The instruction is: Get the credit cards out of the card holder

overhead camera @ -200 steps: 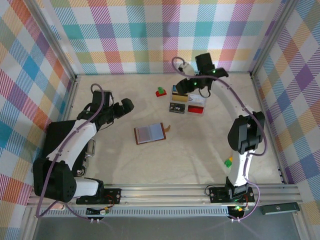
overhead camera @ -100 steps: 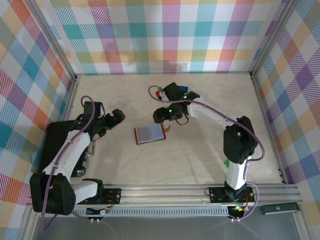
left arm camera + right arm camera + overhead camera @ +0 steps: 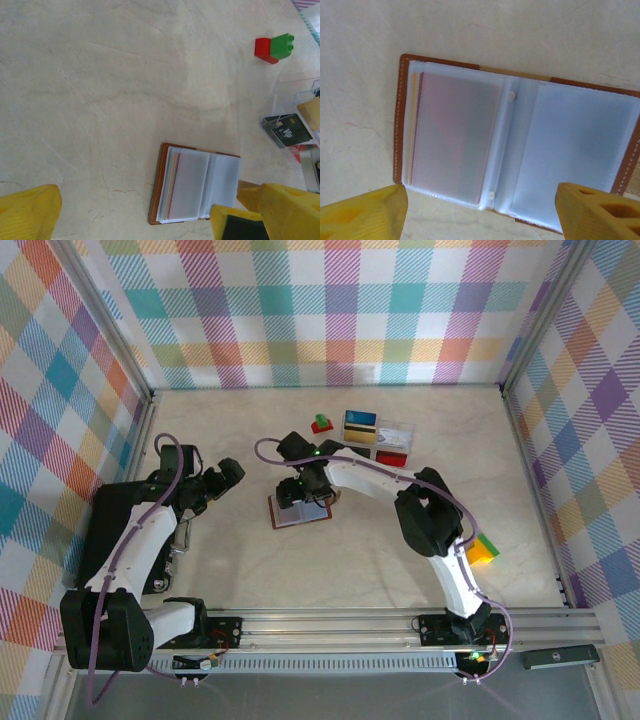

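The card holder (image 3: 296, 518) lies open on the table, brown-bordered with frosted sleeves inside (image 3: 520, 140). The credit cards (image 3: 452, 135) sit tucked in its left-hand sleeves: a pinkish one behind the plastic and a yellowish edge beside it. My right gripper (image 3: 481, 192) hovers just above the holder's lower edge, open, one yellow finger on each side and nothing between them; from above the right gripper (image 3: 305, 490) covers the holder's far part. My left gripper (image 3: 228, 476) is open, left of the holder and apart from it. In the left wrist view the card holder (image 3: 195, 187) lies ahead of the left gripper (image 3: 150, 210).
A red-and-green block (image 3: 322, 424) and a clear compartment box (image 3: 380, 437) holding cards stand at the back. A yellow-green block (image 3: 483, 550) lies beside the right arm's lower link. Plaid walls close the table on three sides. A tan tab (image 3: 247, 187) sticks out of the holder's right edge.
My right arm swung from the compartment box at the back down over the card holder, its jaws widening. My left gripper drew back a little to the left.
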